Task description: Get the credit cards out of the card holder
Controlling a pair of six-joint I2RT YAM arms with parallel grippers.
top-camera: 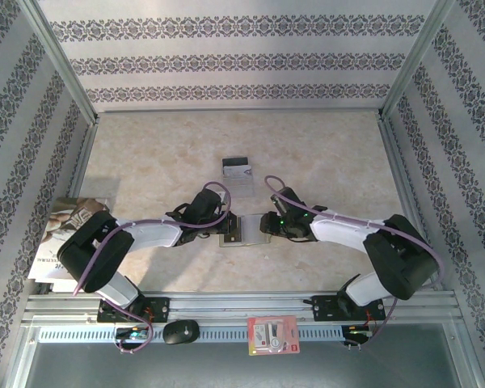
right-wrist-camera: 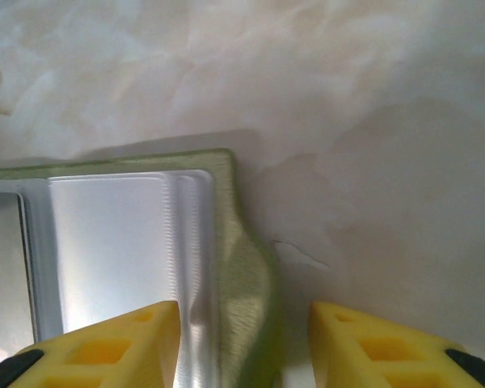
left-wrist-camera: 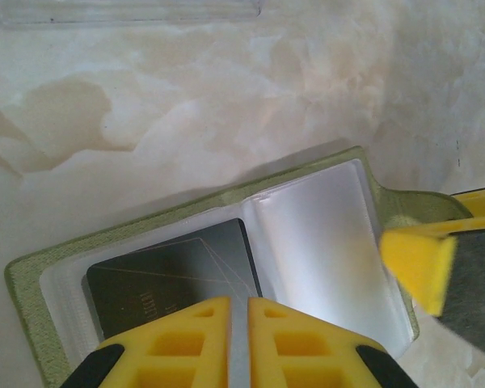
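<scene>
Left gripper [left-wrist-camera: 240,303] nearly closed over the open card holder [left-wrist-camera: 32,279], grip unclear
One dark credit card [left-wrist-camera: 170,283] sits in its left pocket (right looks empty); another card [top-camera: 237,167] lies out at 12 o'clock; right gripper [right-wrist-camera: 244,307] gapes astride the 3 o'clock edge; red-and-white packet [top-camera: 272,334] at 6 o'clock, no obstacle

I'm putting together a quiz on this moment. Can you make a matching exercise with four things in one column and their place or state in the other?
Things:
1. left gripper
2. right gripper
3. dark card
4. red-and-white packet

Place or state:
A. lying at the rig's near edge
B. open, astride the edge of the card holder
C. inside a holder pocket
D. fingers nearly together

Pairs: 1-D, 2-B, 3-C, 4-A
</scene>
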